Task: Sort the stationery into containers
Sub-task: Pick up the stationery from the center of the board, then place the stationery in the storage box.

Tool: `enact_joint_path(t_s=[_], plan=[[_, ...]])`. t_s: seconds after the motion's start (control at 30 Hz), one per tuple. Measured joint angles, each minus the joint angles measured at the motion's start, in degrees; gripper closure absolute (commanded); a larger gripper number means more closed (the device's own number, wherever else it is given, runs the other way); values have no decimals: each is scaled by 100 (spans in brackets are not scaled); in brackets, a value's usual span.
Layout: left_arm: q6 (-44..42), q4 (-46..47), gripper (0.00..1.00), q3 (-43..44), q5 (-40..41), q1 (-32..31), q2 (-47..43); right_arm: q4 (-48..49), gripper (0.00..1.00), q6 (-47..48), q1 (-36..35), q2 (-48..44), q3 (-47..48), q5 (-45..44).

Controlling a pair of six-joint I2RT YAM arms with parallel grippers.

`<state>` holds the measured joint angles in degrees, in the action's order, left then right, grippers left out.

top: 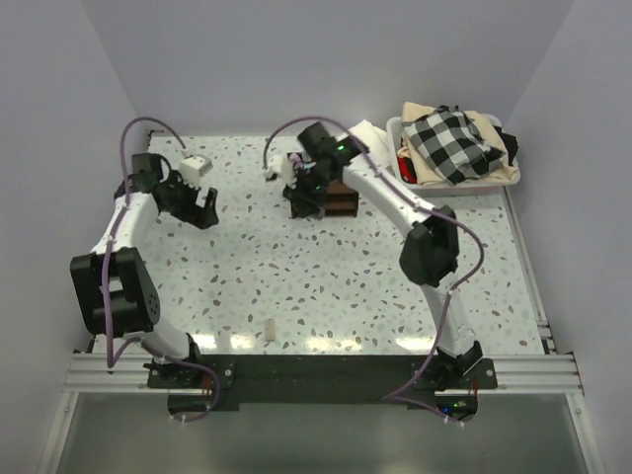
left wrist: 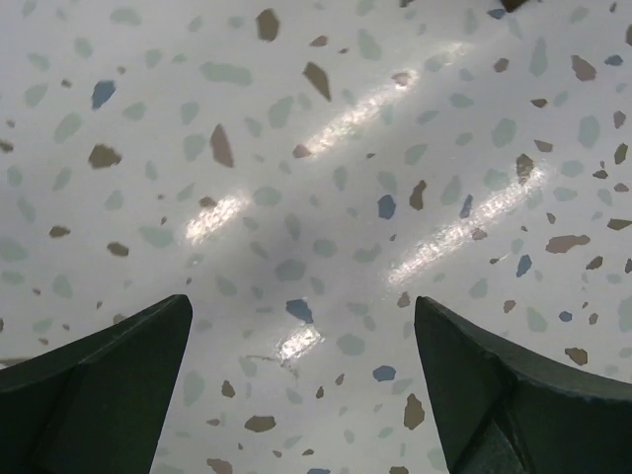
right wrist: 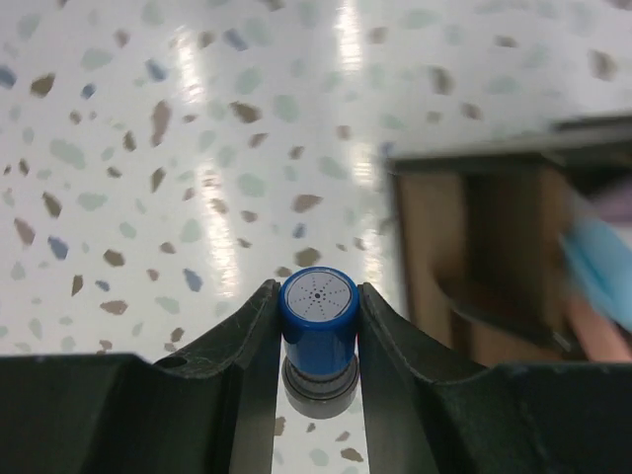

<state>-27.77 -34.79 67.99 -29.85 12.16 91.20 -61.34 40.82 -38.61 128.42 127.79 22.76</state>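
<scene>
My right gripper (right wrist: 318, 301) is shut on a blue marker (right wrist: 318, 316), seen end-on with its round blue cap facing the camera. It hangs above the table just left of the dark brown wooden organizer (right wrist: 484, 267), where something light blue and pink shows blurred at the right edge. In the top view the right gripper (top: 308, 193) sits at the organizer's (top: 341, 200) left side. My left gripper (left wrist: 301, 346) is open and empty over bare terrazzo, at the table's far left (top: 202, 209). A stubby beige piece (top: 268, 332) lies near the table's front edge.
A white plastic bin (top: 509, 178) with checkered cloth (top: 452, 138) stands at the back right corner. A small white housing sits at the back left on top of the left gripper. White walls close in the table on three sides.
</scene>
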Motion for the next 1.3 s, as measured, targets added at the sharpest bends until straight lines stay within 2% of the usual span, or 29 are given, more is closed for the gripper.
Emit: enact_joint_path(t_s=[0.07, 0.17, 0.27, 0.37, 0.47, 0.63, 0.9, 1.1, 1.3], plan=[[-151, 118, 0, -94, 302, -610, -164, 328, 100, -470, 481, -262, 0, 254], [-352, 619, 0, -422, 1270, -1558, -592, 798, 100, -1088, 1132, -522, 26, 590], [-428, 914, 0, -490, 1912, -2048, -892, 1416, 100, -1596, 1423, -662, -109, 839], [-140, 852, 0, 57, 2376, -1980, -595, 3049, 100, -2142, 1497, -1434, -1801, 874], [260, 610, 0, 820, 2468, -1799, -33, 4304, 100, -2605, 1504, -2142, -3294, 772], [748, 302, 0, 1163, 2396, -1576, 442, 6229, 100, -3279, 1519, -2636, -4634, 481], [868, -17, 0, 1257, 2413, -1561, 675, 7914, 100, -3853, 1574, -2680, -5412, -28], [870, 162, 0, 1222, 2411, -1554, 645, 9313, 100, -4197, 1576, -2629, -5945, -422], [868, 387, 0, 1069, 2411, -1547, 542, 10463, 100, -4155, 1499, -2533, -6443, -640]])
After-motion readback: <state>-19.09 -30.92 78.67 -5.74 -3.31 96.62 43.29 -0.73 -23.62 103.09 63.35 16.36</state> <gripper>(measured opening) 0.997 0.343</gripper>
